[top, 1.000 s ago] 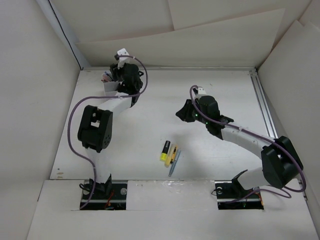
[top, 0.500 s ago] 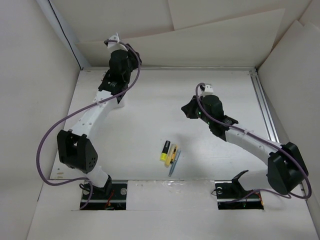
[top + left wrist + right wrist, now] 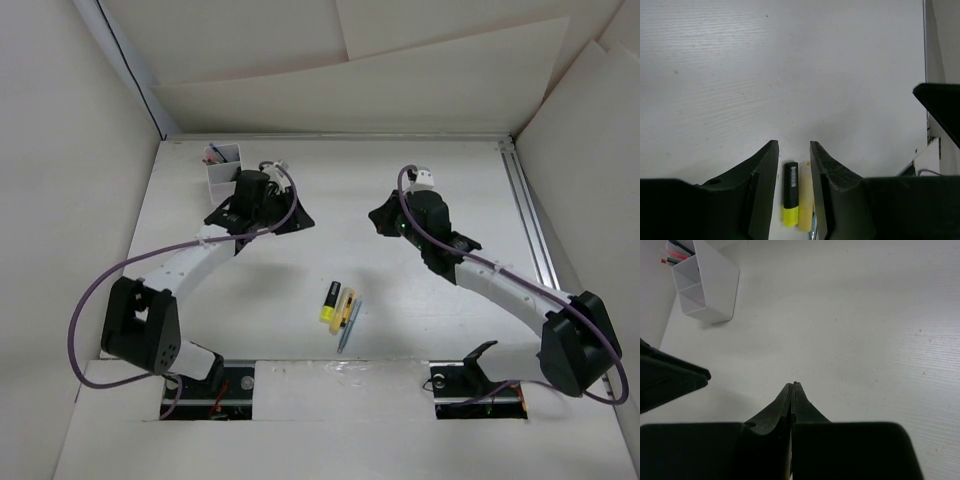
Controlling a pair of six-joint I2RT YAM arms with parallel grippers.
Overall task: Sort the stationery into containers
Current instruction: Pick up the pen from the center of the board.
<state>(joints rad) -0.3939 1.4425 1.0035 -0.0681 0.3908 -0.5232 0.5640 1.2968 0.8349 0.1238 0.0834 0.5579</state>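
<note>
The highlighter (image 3: 790, 199) (light, stiff, smooth plastic) is best pinched across its middle. The left hand (image 3: 792, 146) is released and empty, and the right hand (image 3: 793, 386) is clenched on nothing.

A white table (image 3: 330, 190) with a faint grain fills the middle of the top view. Pale wall panels (image 3: 60, 200) enclose it at left, top and right, overlapping along the upper edge. A metal rail (image 3: 527, 215) runs down the table's right side. The light is soft and even.
</note>
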